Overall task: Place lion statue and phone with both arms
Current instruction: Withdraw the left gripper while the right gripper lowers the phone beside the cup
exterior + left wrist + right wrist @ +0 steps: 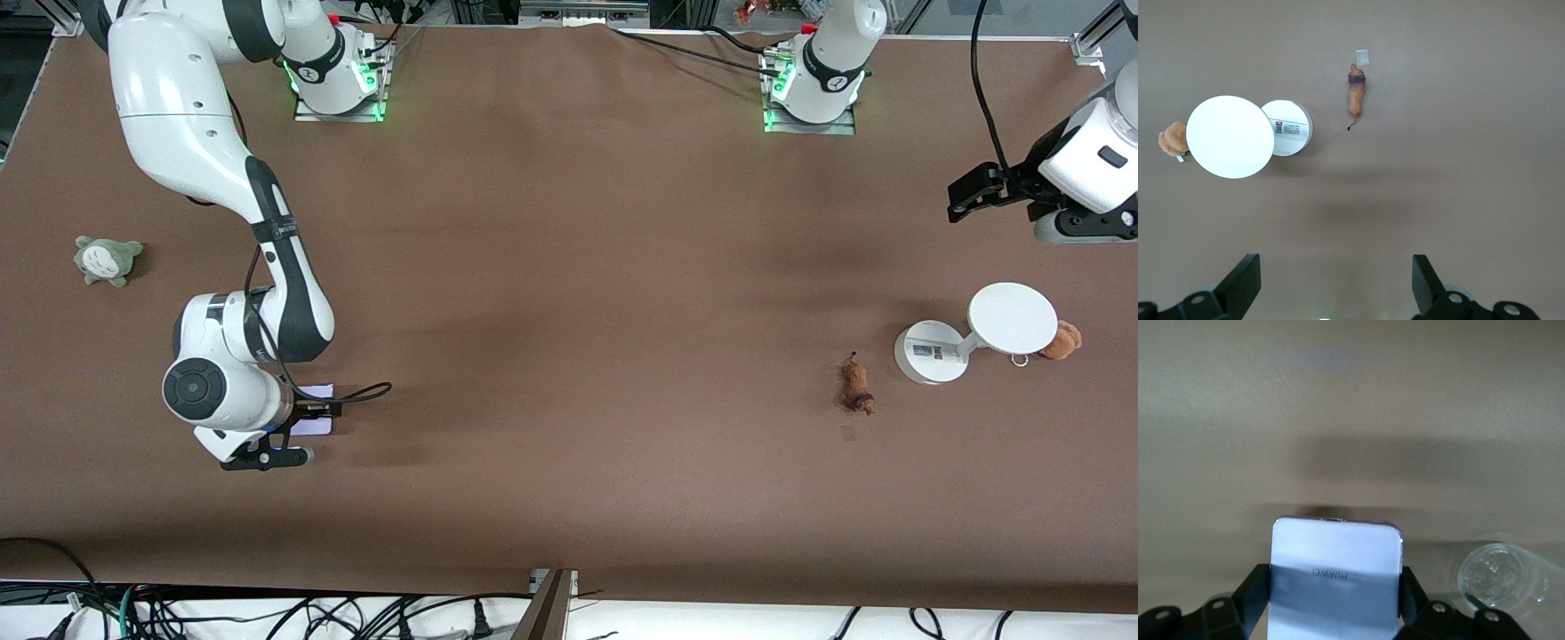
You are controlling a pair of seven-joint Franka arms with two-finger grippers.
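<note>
The phone [317, 392], a pale lavender-white slab, lies low at the table near the right arm's end. My right gripper [307, 411] is shut on its long sides, and the right wrist view shows the phone [1335, 550] between the two fingers of that gripper [1333, 600]. I cannot tell whether the phone rests on the table. The lion statue [858, 384], small and orange-brown, lies on the table toward the left arm's end, and also shows in the left wrist view [1356, 97]. My left gripper [965, 197] is open and empty, high over the table [1335, 270].
A white round-based stand [932, 351] with a round disc [1012, 318] stands beside the lion. A tan plush [1061, 340] lies against it. A grey-green plush [107, 260] lies well away from the right arm's end. A small clear scrap [1363, 57] lies by the lion's head.
</note>
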